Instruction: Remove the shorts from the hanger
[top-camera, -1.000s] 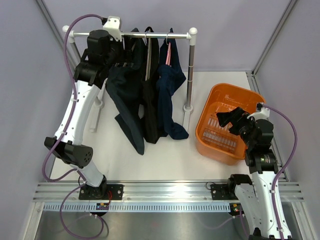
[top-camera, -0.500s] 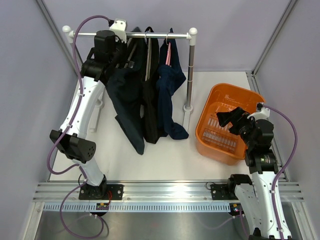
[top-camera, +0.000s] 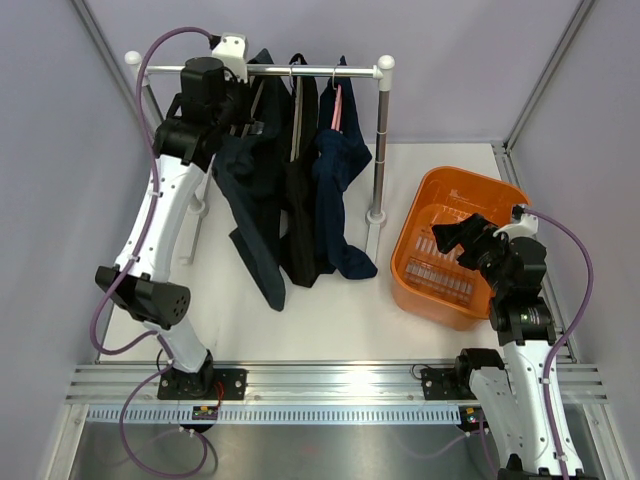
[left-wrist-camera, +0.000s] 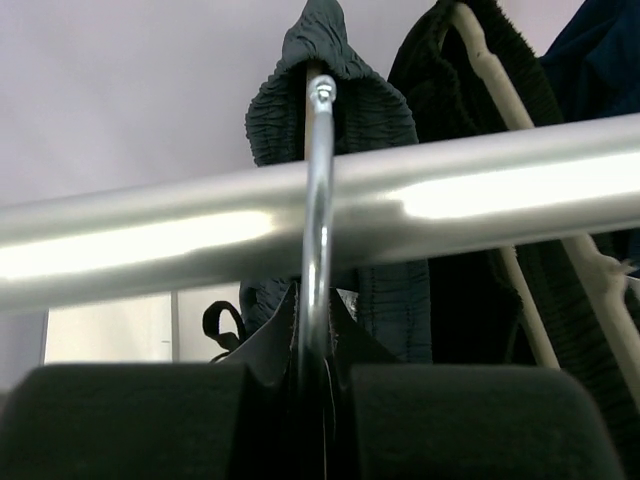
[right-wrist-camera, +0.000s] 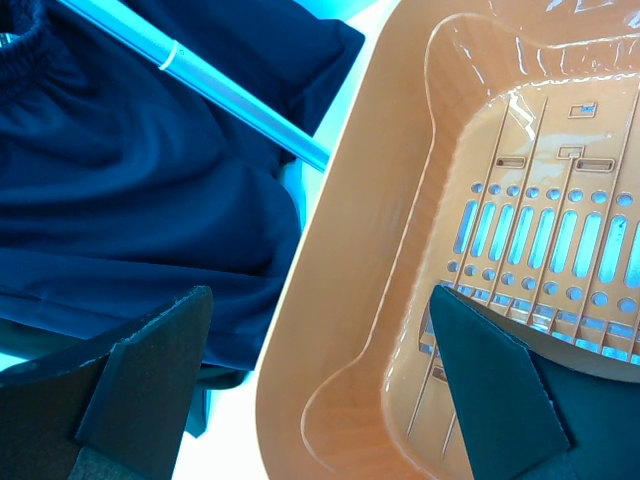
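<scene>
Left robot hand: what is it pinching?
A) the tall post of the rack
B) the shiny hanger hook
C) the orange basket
B: in the left wrist view, the left gripper has its two fingers shut on the hanger hook, which curves up over the rail.

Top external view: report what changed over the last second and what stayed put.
The left gripper, shut on the hanger hook, shifted slightly right along the rail, then edged back. The waist of the dark teal shorts seems to have risen a little. The black shorts, navy shorts, orange basket and open right gripper stayed put.
</scene>
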